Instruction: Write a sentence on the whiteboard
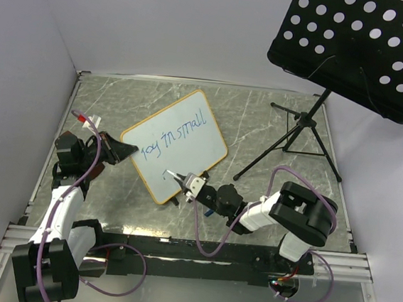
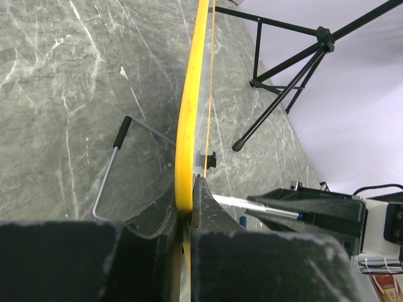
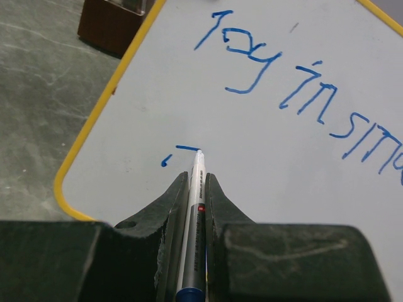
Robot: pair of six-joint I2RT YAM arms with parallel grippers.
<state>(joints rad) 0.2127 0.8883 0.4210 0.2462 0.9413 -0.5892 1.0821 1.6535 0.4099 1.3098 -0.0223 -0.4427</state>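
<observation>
Gripping marker [image 3: 191, 228], right tool [image 3: 196, 178], tip on whiteboard [image 3: 264, 170] (under sentence [image 3: 302, 88])

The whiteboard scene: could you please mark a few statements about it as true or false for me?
1. The left gripper clamps the whiteboard by its frame. True.
2. The right gripper is empty. False: it is shut on a marker.
3. The first line of the sentence reads "joy in small". True.
4. The second line is finished. False: only a short stroke and a dot are there.
</observation>
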